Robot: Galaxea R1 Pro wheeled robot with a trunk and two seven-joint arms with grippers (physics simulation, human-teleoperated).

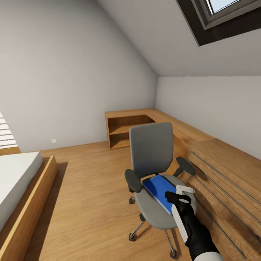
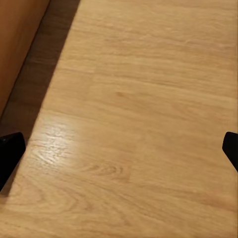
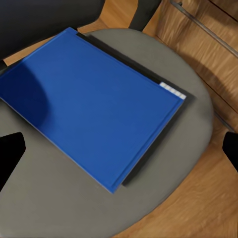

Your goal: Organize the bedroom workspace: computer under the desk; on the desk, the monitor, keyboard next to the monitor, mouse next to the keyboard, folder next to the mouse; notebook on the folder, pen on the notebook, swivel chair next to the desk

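The blue folder (image 1: 159,190) is lying flat on the grey seat of the swivel chair (image 1: 151,148), which is standing just beside a light-wood drawer chest (image 1: 224,174). The right claw (image 1: 180,194) is hovering over the folder's near edge with its fingers spread wide and nothing between them; in the right wrist view the folder (image 3: 91,106) is sitting between the two dark fingertips (image 3: 10,153). The step in hand is probably the pick-up. Since the folder is thin and flat against the cushion, the claw is best lowering at an edge or corner, pressing slightly into the upholstery to get one finger beneath. The left claw (image 2: 119,153) is pointing at bare wooden floor (image 2: 129,74), fingers wide and empty.
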